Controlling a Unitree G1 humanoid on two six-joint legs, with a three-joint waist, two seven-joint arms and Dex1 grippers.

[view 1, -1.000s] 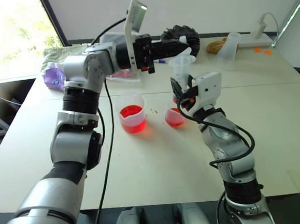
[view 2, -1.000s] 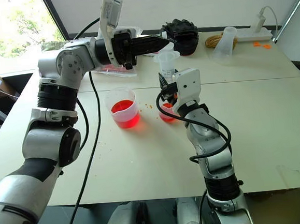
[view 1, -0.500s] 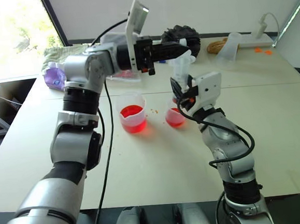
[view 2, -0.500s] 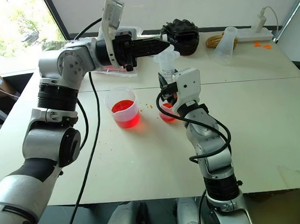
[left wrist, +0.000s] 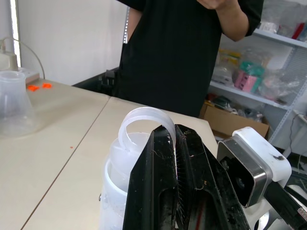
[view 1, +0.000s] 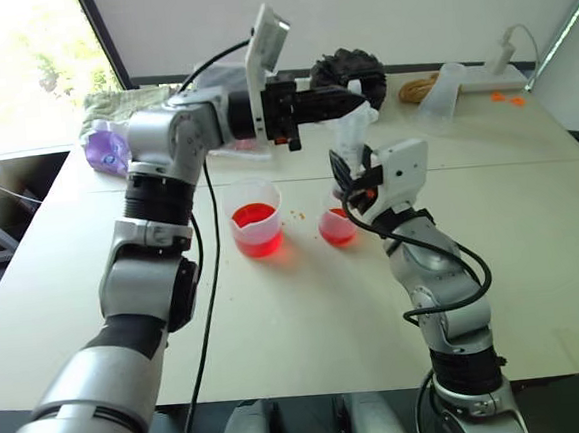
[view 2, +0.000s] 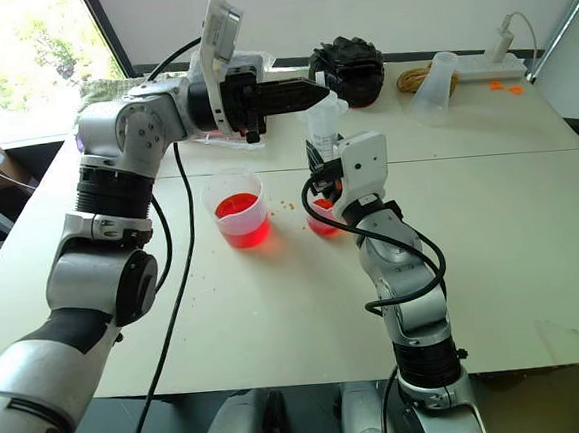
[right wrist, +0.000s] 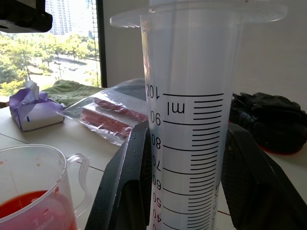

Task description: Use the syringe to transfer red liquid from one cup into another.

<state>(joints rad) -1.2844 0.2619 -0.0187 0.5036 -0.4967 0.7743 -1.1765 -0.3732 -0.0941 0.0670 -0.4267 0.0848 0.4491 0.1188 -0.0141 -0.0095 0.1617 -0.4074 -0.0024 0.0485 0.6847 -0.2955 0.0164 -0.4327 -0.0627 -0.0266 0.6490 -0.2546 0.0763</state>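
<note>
Almost no change in the last second: only the right arm parked, left gripper [left wrist: 175,158] tip maybe a touch lower. It's clamped shut on the plunger ring [left wrist: 144,117], ring sitting just above the barrel flange. Right gripper [view 1: 347,172] closed round the syringe [right wrist: 184,120], upright directly over the small cup [view 1: 336,227]. No red visible in the upper barrel. Big cup [view 1: 255,219] beside the small cup, both hold red liquid [view 1: 254,221]. Reads as plunger near bottom, discharge about finished

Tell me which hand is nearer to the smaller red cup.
Right. The right hand holds the syringe just above the smaller cup; the left hand is higher, at the plunger top.
</note>
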